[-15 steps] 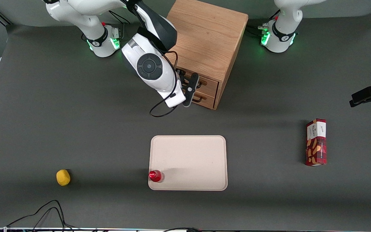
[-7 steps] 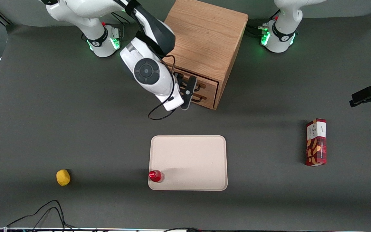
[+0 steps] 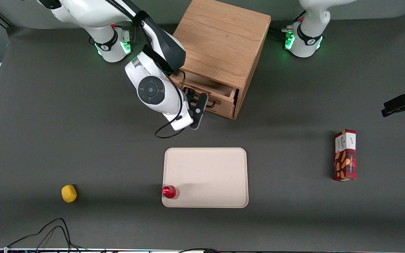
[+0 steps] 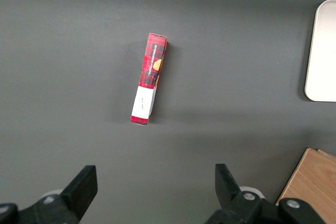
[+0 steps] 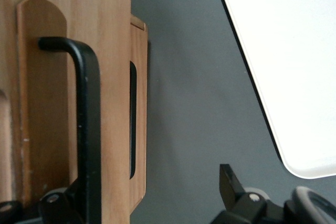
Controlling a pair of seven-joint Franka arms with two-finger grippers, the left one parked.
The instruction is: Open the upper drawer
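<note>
**Inspector:** Where does the upper drawer [image 3: 212,88] stand?

**Onlooker:** Partly out of the oak cabinet [image 3: 223,38]. A strip of its plain wood interior shows under the cabinet top. Judged from that, the opening is begun but not finished.

**Inspector:** And the gripper [image 3: 202,103]?

**Onlooker:** It is in front of the drawer, at the black bar handle [image 5: 88,129]. The fingers [image 5: 231,184] are spread wide. The bar lies close against one of them and well apart from the other, so nothing is clamped on it.

**Inspector:** Risks?

**Onlooker:** First, with no squeeze on the bar, any sideways drift in the pull could let the handle slide off that finger. Second, the cabinet sits turned on the table. A pull not in line with the drawer's run could bind it in its slot. Third, the cabinet looks light and unfixed. A binding drawer may drag the whole box forward.

**Inspector:** Anything near?

**Onlooker:** The tray [image 3: 206,177] lies nearer the front camera, apart from the cabinet, with a red-capped bottle [image 3: 170,192] at its corner. An overlong pull would bring the arm toward it.
</note>
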